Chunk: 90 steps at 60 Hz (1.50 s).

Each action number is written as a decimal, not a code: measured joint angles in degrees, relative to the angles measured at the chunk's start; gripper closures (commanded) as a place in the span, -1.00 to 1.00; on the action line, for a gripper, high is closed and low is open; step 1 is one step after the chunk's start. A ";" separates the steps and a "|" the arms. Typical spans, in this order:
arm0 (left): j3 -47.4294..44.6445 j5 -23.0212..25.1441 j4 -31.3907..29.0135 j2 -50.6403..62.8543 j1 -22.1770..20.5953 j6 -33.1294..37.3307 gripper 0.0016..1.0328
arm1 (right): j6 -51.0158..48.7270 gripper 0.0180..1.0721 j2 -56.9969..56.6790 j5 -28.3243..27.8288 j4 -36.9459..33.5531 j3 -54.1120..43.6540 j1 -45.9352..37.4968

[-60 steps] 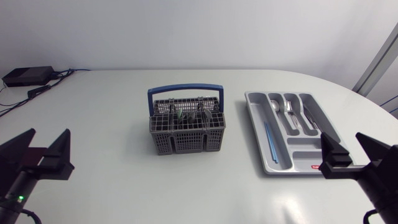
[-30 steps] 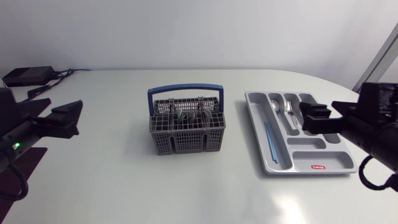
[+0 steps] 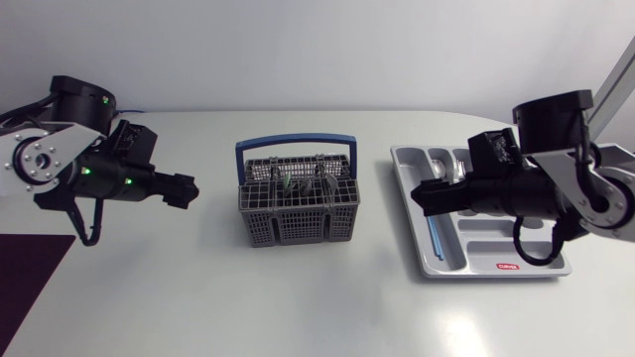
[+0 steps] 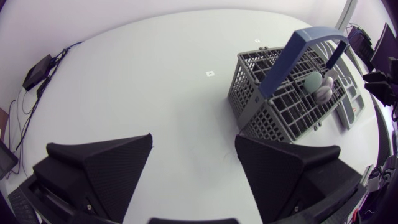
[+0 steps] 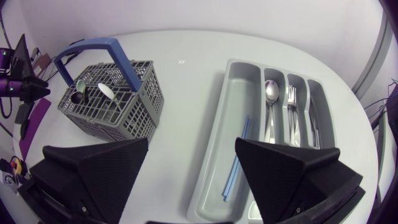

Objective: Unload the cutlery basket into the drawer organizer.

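The cutlery basket [image 3: 298, 203] stands mid-counter with spoon-like heads [image 5: 106, 91] showing among its grid cells, so we judge the unloading not yet finished. The drawer organizer [image 5: 227, 106] lies to the basket's right, apart from it, already holding a spoon [image 5: 271, 93], forks [image 5: 290, 99] and a blue stick [image 5: 236, 163].

Our left arm [image 3: 99, 174] hangs off the basket's left side, jaws spread and holding nothing. Our right arm [image 3: 536, 188] hovers on the basket's right, over the organizer's nearer edge, jaws also spread and holding nothing.

The risks we see:
- The blue handle [image 3: 295, 146] arches over the basket, so a straight descent could strike it.
- Our broad wedges may jam in the narrow cells.
- The basket looks light, and a snagged piece could drag or tip it.
- If both arms close on the basket together, they could collide.
- A loosely pinched piece could slip and land in the wrong compartment.
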 measured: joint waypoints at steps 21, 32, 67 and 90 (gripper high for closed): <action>4.92 4.31 7.96 15.23 -1.53 1.31 0.11 | 3.82 0.54 17.68 -7.23 2.19 11.08 0.63; 5.07 9.77 8.52 16.63 -1.44 1.31 0.18 | 5.44 0.53 20.63 -11.28 2.40 13.64 2.49; 9.35 14.27 9.51 22.40 -3.17 1.27 0.18 | 7.58 0.52 24.90 -12.81 3.21 17.31 9.62; 8.57 14.23 8.17 20.55 -6.38 1.27 0.18 | 6.21 0.52 23.50 -12.92 0.02 15.61 9.86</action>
